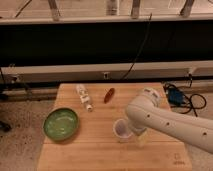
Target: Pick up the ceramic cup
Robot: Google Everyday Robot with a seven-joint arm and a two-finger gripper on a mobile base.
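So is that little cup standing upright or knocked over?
Upright: the ceramic cup shows its round opening facing up on the table; the gripper is right beside it.

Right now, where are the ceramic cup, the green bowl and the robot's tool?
ceramic cup [121, 128]: camera view, its dark inside.
green bowl [45, 125]: camera view, its left rim.
tool [138, 136]: camera view, its pale tip, close at the cup's right side.

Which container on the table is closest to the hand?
The small whitish ceramic cup, right beside the hand; the green bowl and plastic bottle sit farther away.
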